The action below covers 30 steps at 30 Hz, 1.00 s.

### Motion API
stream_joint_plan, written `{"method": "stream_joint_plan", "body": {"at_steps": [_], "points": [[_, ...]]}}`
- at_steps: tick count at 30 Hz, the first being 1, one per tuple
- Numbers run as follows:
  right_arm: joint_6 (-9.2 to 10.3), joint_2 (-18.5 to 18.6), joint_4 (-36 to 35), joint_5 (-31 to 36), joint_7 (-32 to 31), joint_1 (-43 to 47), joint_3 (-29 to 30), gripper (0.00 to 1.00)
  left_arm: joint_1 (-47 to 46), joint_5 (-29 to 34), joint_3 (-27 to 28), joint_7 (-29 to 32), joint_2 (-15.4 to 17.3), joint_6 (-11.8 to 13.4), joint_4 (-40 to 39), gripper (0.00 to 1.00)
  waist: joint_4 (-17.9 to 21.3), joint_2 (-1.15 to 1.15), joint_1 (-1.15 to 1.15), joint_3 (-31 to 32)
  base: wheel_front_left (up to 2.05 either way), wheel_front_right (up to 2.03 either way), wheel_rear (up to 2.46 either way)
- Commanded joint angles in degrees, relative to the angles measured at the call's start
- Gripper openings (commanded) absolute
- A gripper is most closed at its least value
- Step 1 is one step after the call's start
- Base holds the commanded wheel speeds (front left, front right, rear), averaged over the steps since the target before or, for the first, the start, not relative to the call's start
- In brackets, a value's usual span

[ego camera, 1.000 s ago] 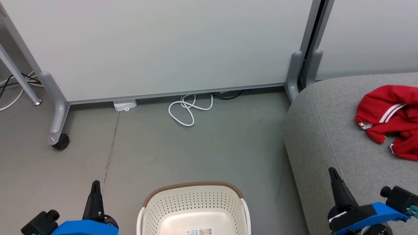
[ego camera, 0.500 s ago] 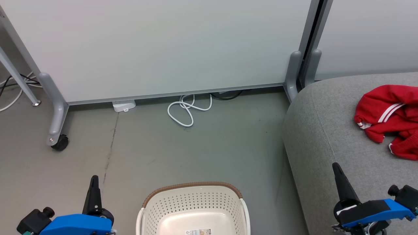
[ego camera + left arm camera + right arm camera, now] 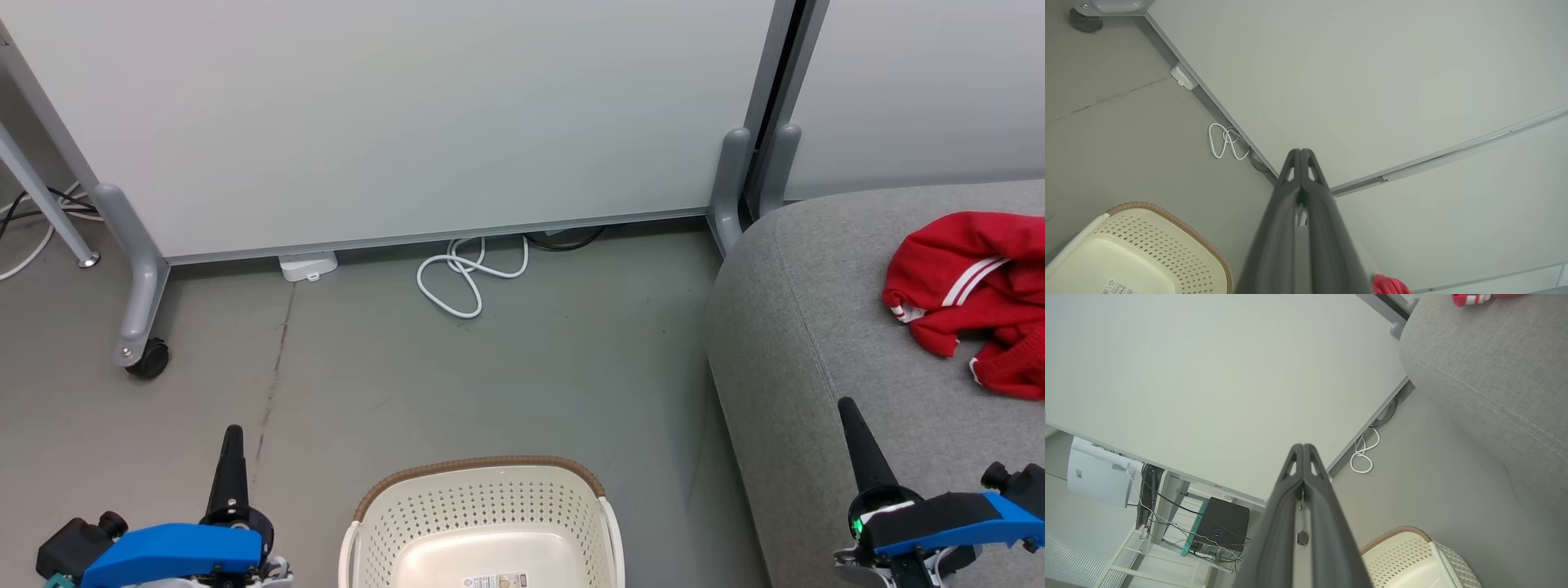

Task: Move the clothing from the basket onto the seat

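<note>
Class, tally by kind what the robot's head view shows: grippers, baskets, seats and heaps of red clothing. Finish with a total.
grippers: 2, the left gripper and the right gripper
basket: 1
seat: 1
clothing, one red heap: 1
total: 5

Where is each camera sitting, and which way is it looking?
Head view: on the head, facing forward and down at floor, basket and seat; left gripper and right gripper at the bottom corners.
Left wrist view: on the left wrist, facing along its shut fingers toward the white partition.
Right wrist view: on the right wrist, along its shut fingers toward that partition.
Shared: all three show the basket and coiled white cable.
</note>
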<state>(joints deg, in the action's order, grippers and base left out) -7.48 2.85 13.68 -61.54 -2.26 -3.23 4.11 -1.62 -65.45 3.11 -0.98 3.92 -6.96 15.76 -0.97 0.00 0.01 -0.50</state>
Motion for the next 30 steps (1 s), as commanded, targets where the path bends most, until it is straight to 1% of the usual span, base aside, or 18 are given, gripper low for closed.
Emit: {"method": "stream_joint_plan", "body": {"at_steps": [1,30], "points": [[-0.02,0.05,-0.37,-1.69,-0.23,-1.3,0.24,0.0,-1.61,-1.36,0.46,0.39,0.1,-0.32,-0.71,0.0,0.02,0.0,0.0,0.01,0.0,0.0,0.0],[-0.02,0.05,0.03,-17.63,-2.51,-2.48,1.48,0.0,-3.49,-15.3,2.18,4.42,-0.51,-0.55,-1.34,0.0,0.47,0.0,0.0,0.16,0.0,0.0,0.0]]}}
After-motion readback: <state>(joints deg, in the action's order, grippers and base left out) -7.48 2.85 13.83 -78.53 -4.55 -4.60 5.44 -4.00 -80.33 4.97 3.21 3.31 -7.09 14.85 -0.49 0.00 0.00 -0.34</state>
